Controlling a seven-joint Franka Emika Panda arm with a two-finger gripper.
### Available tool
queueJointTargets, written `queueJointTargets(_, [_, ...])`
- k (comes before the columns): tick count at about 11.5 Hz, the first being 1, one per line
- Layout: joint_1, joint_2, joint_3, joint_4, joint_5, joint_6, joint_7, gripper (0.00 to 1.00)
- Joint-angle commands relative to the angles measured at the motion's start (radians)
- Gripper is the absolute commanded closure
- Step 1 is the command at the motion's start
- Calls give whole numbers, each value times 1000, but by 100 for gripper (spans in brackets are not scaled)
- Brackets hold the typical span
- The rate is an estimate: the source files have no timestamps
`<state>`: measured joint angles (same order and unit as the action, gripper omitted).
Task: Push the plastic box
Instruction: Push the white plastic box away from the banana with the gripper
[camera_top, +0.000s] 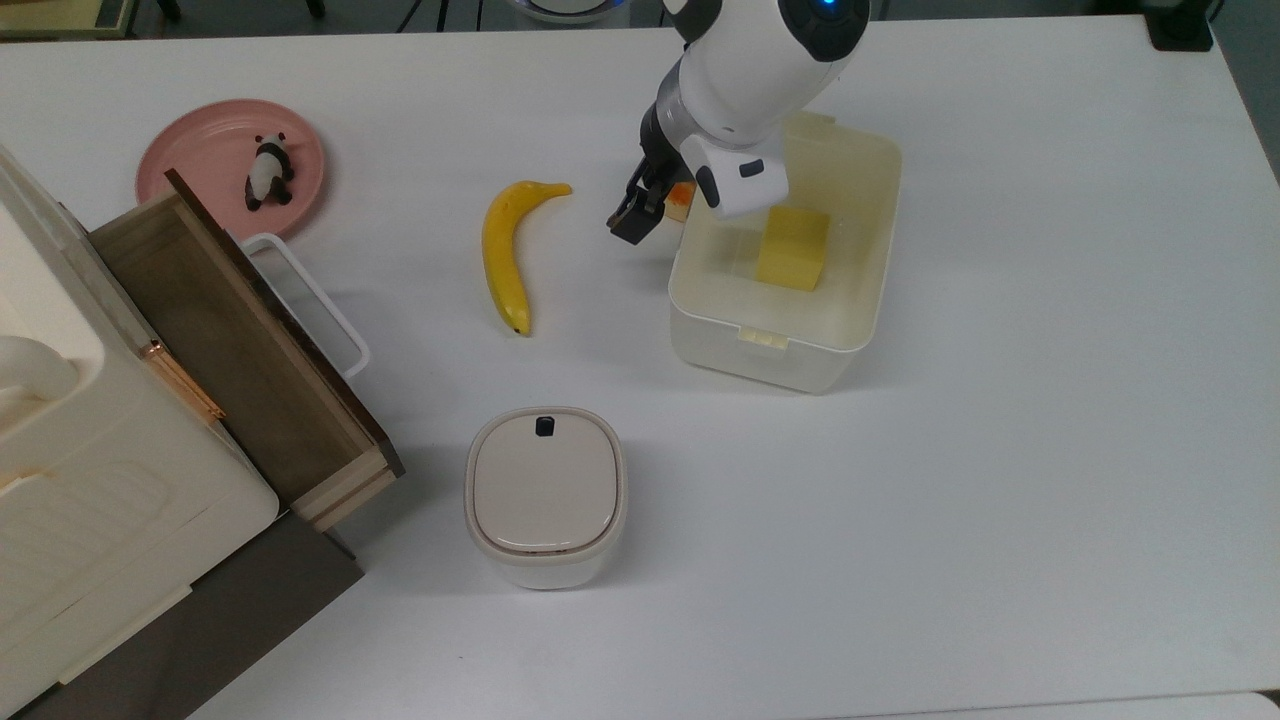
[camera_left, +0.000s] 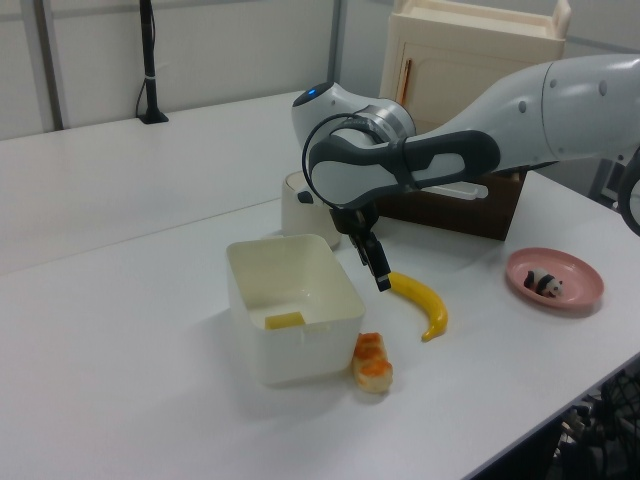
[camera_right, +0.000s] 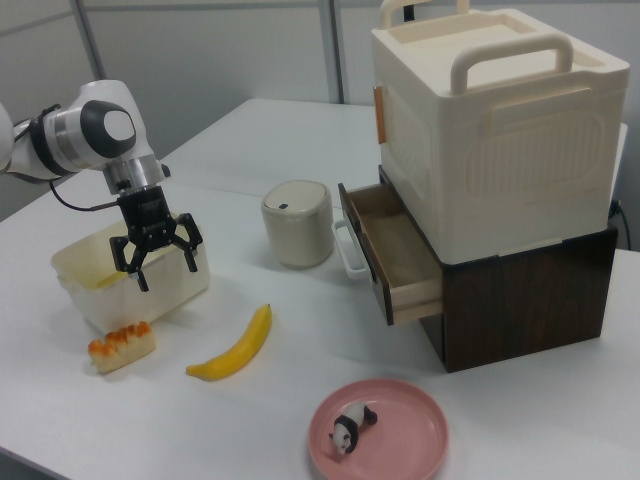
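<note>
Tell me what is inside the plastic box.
A yellow block lies on the floor of the plastic box. The arm covers the box's upper-left corner in the top view, so that spot stays unseen.

The robot arm (camera_left: 520, 110) is glossy white with dark grey joint bands, a blue light and a black gripper (camera_right: 157, 258).

One large lidless cream-white translucent plastic box (camera_top: 790, 345) holding one yellow block (camera_top: 793, 248); one yellow banana (camera_top: 503, 250); one orange-topped food piece (camera_left: 372, 362). One pink round plate (camera_top: 205, 150) bearing one small panda figurine (camera_top: 268, 170). One beige-lidded rounded-square bin (camera_top: 545, 495), one cream cabinet (camera_right: 495, 130) with one open wooden drawer (camera_right: 388, 250).
</note>
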<state>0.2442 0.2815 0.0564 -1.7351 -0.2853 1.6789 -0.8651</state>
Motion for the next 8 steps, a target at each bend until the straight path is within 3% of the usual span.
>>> queueJointTargets(1, [33, 5, 3, 3, -23, -5, 73, 0])
queueJointTargets(4, [49, 33, 34, 19, -20, 1, 107, 0])
queueJointTargets(8, [64, 80, 39, 57, -25, 31, 120, 0])
